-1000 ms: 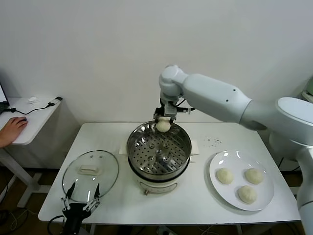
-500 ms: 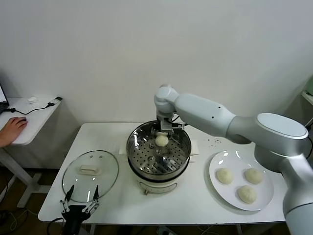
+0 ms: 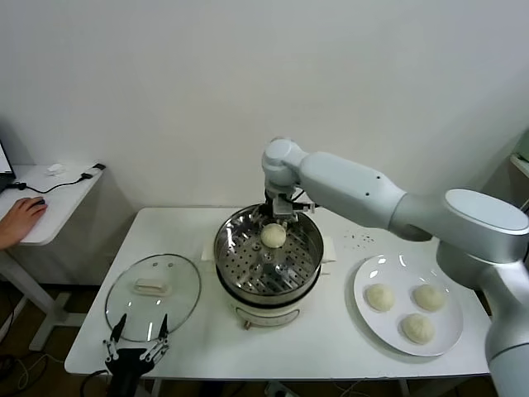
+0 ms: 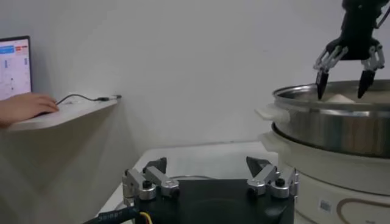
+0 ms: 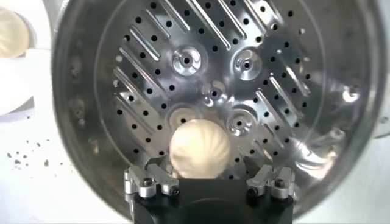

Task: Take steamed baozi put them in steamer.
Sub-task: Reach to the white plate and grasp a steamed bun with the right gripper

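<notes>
One steamed baozi lies on the perforated tray at the back of the steamer. My right gripper hangs just above it, open, with the fingers spread on both sides of the bun and apart from it. The right wrist view shows this bun between the open jaws of that gripper on the tray. Three more baozi sit on the white plate at the right. My left gripper is open and empty, low at the table's front left corner.
The glass lid with a white handle lies flat on the table left of the steamer, just behind the left gripper. A side desk with a person's hand stands at the far left. Crumbs lie behind the plate.
My right gripper brought the bun down from above the steamer's back rim onto the tray, let it go and rose slightly. The left arm has not moved.
</notes>
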`<state>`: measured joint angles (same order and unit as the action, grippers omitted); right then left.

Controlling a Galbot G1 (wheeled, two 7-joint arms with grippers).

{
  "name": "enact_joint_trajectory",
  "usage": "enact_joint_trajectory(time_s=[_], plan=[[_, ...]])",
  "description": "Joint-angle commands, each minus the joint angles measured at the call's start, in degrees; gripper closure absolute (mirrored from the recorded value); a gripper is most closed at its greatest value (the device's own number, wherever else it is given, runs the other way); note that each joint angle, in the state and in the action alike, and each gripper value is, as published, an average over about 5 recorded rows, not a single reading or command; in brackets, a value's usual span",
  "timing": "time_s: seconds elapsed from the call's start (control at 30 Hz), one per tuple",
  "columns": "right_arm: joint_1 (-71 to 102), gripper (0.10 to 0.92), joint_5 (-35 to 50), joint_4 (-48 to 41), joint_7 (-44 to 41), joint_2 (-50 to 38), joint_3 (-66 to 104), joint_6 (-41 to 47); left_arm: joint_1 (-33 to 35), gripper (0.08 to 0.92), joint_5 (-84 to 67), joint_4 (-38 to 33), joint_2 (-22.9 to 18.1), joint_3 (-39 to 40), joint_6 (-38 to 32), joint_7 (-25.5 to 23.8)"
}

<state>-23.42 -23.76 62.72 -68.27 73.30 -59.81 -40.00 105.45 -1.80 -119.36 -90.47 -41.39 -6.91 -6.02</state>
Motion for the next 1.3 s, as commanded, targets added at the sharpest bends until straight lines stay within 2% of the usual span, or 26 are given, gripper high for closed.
enact_joint_trajectory(time_s=[0.03, 0.2, 0.37, 0.43, 0.57, 0.77, 0.97, 1.3], plan=[[-9.32, 0.203, 15.47, 10.60, 1.42, -15.20, -2.75, 9.71, 0.53, 0.177, -0.53, -0.53, -0.28, 0.63, -0.16, 0.05], [-20.15, 0.203, 31.78, 15.93, 9.53, -27.93, -16.65, 25.63, 1.20, 0.177, -0.81, -2.10, -0.21, 1.28, 0.40, 0.42], [-24.40, 0.203, 48.89, 23.89, 15.88, -39.98, -23.65, 53.95, 1.61, 0.177, -0.84, -2.92, -0.29, 1.68, 0.38, 0.56], [-24.69, 0.203, 52.08, 27.08, 17.04, -43.89, -24.93, 63.65, 1.71, 0.177, -0.94, -3.13, -0.24, 1.56, 0.36, 0.64], [-21.58, 0.203, 52.72, 30.58, 16.12, -49.73, -24.64, 72.85, 2.07, 0.177, -1.06, -3.69, -0.11, 1.24, 0.43, 0.83], [0.88, 0.203, 45.16, 31.46, 12.21, -55.16, -8.94, 73.30, 2.36, 0.177, -1.26, -5.00, -0.66, 1.24, 0.86, 1.00], [19.47, 0.203, 36.23, 29.55, 8.73, -54.11, 2.96, 67.67, 2.79, 0.177, -1.21, -5.18, -0.36, 1.15, 0.87, 1.10], [26.01, 0.203, 29.84, 20.22, 9.85, -46.73, 6.75, 62.95, 2.93, 0.177, -1.27, -4.08, -0.06, 1.03, 0.48, 1.17]])
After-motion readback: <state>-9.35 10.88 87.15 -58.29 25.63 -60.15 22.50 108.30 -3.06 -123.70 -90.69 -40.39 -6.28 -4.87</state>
